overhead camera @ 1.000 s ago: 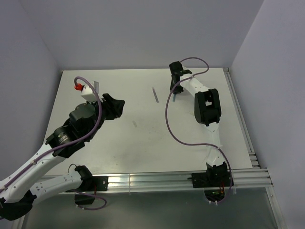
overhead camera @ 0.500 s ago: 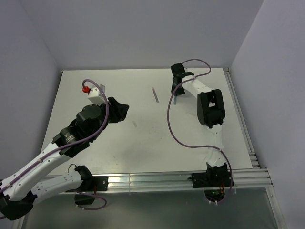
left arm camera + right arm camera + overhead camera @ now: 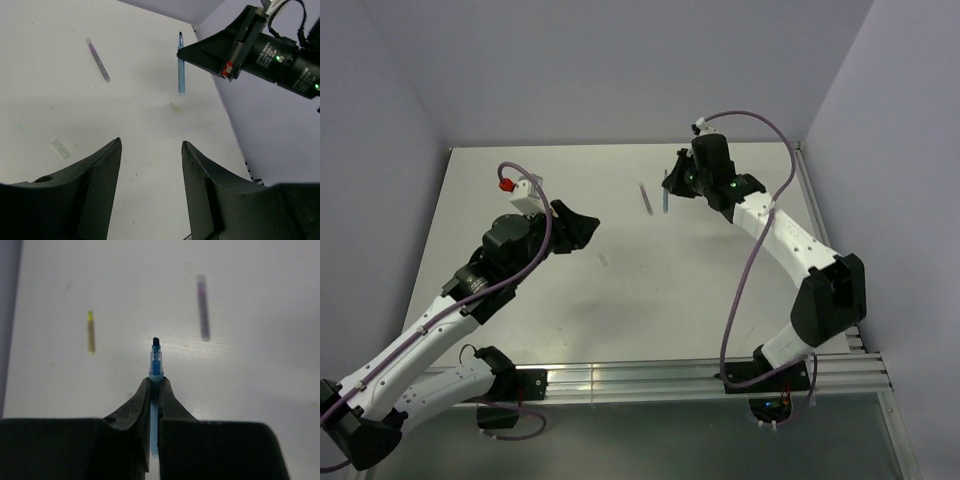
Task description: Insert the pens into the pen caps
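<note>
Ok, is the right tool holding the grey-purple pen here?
No, the right tool is shut on the blue pen, while the grey-purple pen lies on the table beyond it.

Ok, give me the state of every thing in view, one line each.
left gripper: open, empty, above the table.
right gripper: shut on the blue pen.
blue pen: clamped by the right gripper, tip bare, no cap on.
grey-purple pen: lying loose on the table.
pale cap: lying loose, no pen in it.
yellow stick: lying loose; pen or cap unclear.
</note>
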Controlling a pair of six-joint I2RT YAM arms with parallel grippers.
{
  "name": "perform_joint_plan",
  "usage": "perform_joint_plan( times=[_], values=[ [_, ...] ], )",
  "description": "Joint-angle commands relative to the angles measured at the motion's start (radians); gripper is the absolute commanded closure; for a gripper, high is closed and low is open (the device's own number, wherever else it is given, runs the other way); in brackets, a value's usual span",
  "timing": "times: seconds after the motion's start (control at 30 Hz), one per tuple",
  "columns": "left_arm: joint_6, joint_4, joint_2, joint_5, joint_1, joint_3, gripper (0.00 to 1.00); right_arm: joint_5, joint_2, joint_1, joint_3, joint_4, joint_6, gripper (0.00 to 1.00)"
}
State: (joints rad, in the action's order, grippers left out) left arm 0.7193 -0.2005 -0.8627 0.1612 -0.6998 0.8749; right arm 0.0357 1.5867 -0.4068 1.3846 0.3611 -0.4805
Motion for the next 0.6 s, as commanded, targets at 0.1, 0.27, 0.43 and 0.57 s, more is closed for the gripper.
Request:
perform_joint_plan(
  times=[0.1, 0.27, 0.43, 0.57],
  values=[
    [0.022, 0.145, -0.002, -0.187, 0.068, -0.037, 0.43, 0.171, -0.191, -0.142, -0.18, -0.253, -0.108, 1.0],
    [0.031, 0.159, -0.007, -0.258, 0.102, -0.057, 0.43, 0.193, -0.284, -0.26, -0.237, -0.356, -0.177, 1.0],
    [0.061, 0.245, 0.025, -0.319, 0.128, -0.111, 0.43, 0.211, -0.329, -0.305, -0.308, -0.501, -0.257, 1.0],
    [0.08, 0.299, 0.042, -0.374, 0.135, -0.146, 0.44, 0.205, -0.34, -0.342, -0.343, -0.593, -0.305, 1.0]
  ],
)
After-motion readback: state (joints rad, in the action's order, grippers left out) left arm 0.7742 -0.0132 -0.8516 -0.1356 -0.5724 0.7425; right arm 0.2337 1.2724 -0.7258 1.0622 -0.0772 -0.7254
